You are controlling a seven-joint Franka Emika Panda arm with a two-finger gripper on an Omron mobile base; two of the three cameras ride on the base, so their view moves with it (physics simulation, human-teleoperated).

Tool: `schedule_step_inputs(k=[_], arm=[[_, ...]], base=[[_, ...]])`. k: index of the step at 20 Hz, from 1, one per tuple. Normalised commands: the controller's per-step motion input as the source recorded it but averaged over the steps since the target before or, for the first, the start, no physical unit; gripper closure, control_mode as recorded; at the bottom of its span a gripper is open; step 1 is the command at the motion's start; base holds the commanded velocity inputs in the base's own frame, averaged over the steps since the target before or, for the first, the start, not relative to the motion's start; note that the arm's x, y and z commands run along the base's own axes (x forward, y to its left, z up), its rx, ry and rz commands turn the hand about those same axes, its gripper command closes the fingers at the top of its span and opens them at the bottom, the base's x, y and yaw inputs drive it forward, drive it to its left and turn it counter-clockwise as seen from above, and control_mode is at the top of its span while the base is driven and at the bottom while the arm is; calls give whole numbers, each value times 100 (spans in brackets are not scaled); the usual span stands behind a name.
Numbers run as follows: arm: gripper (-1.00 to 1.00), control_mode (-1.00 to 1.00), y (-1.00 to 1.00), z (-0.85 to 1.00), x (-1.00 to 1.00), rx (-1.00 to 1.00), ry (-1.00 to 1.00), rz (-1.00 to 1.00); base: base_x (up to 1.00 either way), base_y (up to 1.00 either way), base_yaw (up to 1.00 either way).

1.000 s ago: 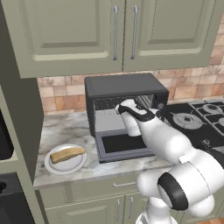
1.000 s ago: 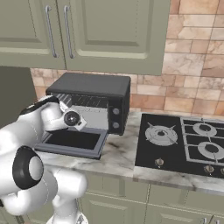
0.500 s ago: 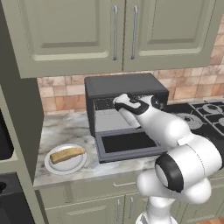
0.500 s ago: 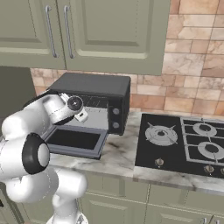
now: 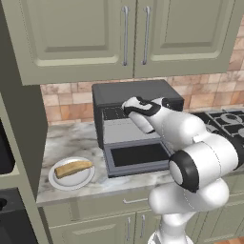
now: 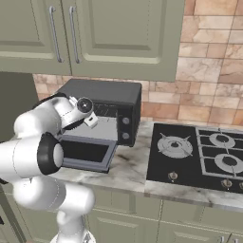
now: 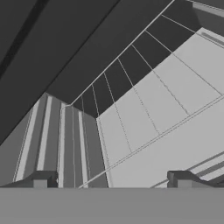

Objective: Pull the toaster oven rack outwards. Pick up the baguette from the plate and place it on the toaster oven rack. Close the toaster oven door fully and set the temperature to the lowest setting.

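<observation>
Step in hand: reach for the toaster oven rack, not yet pulled outwards, as judged.
Pincer: wide apart, holding nothing; 2 tips low in the hand view, rack wires between and beyond them.
Pincer position: at the mouth of the toaster oven, above the toaster oven door, which lies folded down and open.
Deciding relation: rack directly ahead of the pincer, inside the cavity; long axis across the oven's width, front wire nearest the tips.
Contact: cannot tell whether the tips touch the wire.
Baguette: on the plate, on the counter, left of the oven, well apart from the pincer.
</observation>
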Motion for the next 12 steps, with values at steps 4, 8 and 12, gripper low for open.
schedule_step_inputs(k=[4,8,12], arm=[[-100,-100,0,-38,2,0,0,0],[-100,-100,0,-69,10,0,-10,0],[-100,-100,0,-57,-2,0,-14,0]], base=[[0,0,0],[0,0,0],[0,0,0]])
